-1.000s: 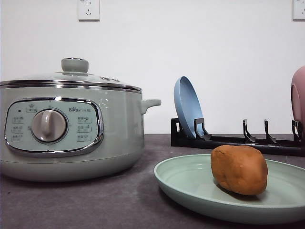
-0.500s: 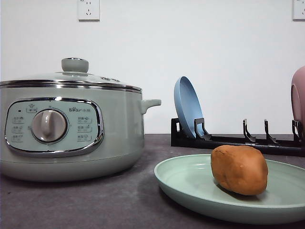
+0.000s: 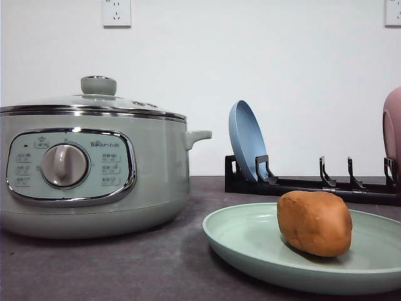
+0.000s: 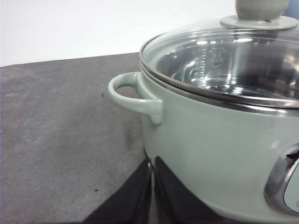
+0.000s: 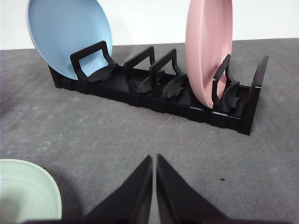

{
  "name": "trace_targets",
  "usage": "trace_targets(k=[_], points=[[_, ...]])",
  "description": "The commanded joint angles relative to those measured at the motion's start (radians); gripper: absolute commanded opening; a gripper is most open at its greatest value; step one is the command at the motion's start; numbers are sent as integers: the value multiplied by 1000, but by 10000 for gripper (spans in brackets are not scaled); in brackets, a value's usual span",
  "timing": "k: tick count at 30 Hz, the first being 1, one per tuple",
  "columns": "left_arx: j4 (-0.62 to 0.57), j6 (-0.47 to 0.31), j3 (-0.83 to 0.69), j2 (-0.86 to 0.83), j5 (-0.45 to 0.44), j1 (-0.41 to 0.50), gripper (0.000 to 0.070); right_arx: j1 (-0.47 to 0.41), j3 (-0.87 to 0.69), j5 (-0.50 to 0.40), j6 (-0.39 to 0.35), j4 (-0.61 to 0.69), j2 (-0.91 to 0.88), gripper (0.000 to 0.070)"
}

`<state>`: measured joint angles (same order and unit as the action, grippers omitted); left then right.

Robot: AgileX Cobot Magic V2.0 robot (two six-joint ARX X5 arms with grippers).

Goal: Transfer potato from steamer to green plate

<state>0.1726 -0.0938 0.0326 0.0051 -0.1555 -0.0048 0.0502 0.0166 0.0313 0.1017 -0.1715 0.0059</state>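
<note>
On the green plate (image 3: 250, 241), right of the steamer (image 3: 94, 169) on the dark grey counter (image 3: 125, 263), sits the potato (image 3: 314, 222), resting on the plate's floor toward its right side. The steamer's glass lid (image 4: 224, 56) is on, its knob (image 3: 98, 84) upright. Behind the plate a black dish rack (image 3: 301, 183) holds a blue plate (image 3: 246, 141) standing on edge and a pink plate (image 5: 208, 46) in a farther slot. The left gripper (image 4: 152, 196) hangs beside the steamer's side handle (image 4: 133, 95), fingers pressed together and empty. The right gripper (image 5: 154, 186) hovers over bare counter facing the rack, fingers likewise closed on nothing.
</note>
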Motion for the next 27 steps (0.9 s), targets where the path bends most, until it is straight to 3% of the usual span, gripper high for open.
trace_targets(k=[1, 27], points=[[8, 2, -21, -2, 2, 2, 2, -1, -5, -6, 1, -7, -2, 1], [8, 2, -21, -2, 2, 2, 1, -1, -5, -6, 2, 17, -2, 1]])
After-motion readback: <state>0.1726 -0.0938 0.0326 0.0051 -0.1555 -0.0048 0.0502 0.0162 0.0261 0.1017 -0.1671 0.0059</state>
